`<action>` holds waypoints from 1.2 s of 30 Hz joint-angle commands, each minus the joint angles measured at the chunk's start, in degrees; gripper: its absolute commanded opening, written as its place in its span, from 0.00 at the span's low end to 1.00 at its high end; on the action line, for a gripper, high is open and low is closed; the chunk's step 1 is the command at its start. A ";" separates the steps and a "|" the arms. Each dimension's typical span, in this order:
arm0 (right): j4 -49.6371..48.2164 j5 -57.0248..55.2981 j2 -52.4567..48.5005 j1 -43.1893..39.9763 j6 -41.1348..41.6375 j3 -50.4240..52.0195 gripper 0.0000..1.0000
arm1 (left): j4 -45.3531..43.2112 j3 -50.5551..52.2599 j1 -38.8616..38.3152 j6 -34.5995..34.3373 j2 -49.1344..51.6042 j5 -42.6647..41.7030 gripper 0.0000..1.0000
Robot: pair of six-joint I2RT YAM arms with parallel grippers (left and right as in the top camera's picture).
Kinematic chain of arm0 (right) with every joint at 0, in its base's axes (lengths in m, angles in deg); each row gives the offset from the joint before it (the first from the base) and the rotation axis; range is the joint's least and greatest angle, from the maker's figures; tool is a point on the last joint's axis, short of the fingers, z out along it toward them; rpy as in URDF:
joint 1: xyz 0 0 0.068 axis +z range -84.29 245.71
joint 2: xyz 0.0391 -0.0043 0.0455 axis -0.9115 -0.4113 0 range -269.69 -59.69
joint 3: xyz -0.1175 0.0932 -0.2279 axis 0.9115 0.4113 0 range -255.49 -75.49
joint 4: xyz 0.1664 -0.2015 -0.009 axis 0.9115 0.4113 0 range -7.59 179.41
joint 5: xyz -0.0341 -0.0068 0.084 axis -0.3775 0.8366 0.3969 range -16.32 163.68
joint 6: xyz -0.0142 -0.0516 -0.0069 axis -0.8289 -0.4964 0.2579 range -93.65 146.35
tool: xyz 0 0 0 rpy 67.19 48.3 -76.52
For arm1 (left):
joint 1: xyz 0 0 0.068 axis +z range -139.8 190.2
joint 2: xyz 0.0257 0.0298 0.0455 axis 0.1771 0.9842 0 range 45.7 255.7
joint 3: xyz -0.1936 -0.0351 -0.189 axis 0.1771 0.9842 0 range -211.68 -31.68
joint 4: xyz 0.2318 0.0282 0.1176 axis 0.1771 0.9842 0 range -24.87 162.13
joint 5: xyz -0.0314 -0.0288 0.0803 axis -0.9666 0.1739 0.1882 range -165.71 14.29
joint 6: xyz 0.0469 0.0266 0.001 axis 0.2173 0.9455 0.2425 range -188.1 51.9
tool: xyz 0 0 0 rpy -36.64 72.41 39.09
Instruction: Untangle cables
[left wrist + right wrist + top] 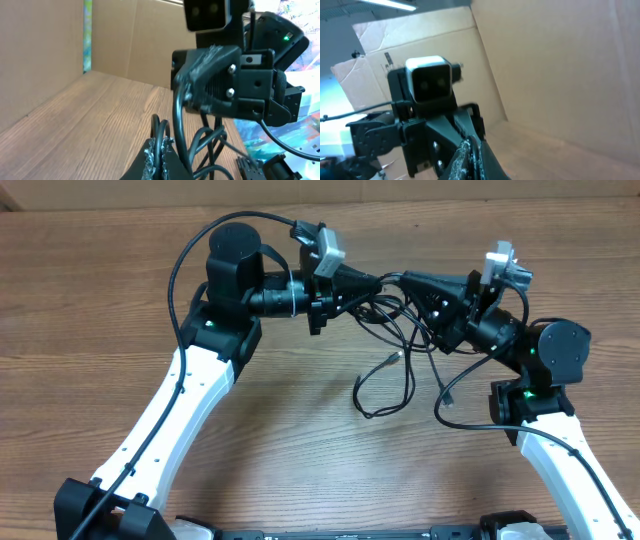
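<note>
The left gripper (378, 280) is hovering above the table (120, 310), and its fingers (150, 159) are clenching a strand of the cables (402, 330). In the left wrist view a thin black loop is vanishing between the taped pads. The right gripper (414, 283) is facing the left gripper nose to nose, almost touching it, and it too is pinching shut on the cords (one strand is curving up into its pads in the left wrist view, though the exact bite is hard to make out).

Just beneath the left gripper the snarl is draping down in several loops. Further from the left gripper, toward the robot's base, loose tails are hanging in the air above the wood, one of them ending in a small plug (391, 359).

The two grippers are probably sitting this close because each is taking a different strand at the same knot, and raising that knot is letting the free ends hang slack. The next move is likely calling for a slow sideways pull away from the left gripper. Pulling too fast is risking a tighter knot or a strand slipping free.
</note>
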 commanded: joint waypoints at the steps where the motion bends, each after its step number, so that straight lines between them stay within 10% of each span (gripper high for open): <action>1: -2.19 -3.23 0.26 0.07 0.46 -0.94 0.04 | 0.79 -0.57 -0.42 2.16 -0.79 -0.55 0.04; 12: 1.86 -4.13 0.26 -0.17 0.44 -0.94 0.04 | 0.26 -0.55 0.90 1.99 -0.76 2.89 0.04; 22: 5.14 6.12 0.26 -0.31 -1.46 -0.94 0.04 | -2.01 -0.57 5.68 -15.69 -0.76 21.94 0.04; 31: 24.48 11.93 0.26 -0.31 -13.75 -0.92 0.04 | -11.17 -0.57 7.17 -21.18 -0.76 20.11 0.04; 36: 26.38 11.41 0.26 -0.31 -14.88 -0.94 0.27 | -14.67 -0.57 7.08 -22.45 -0.76 17.09 0.04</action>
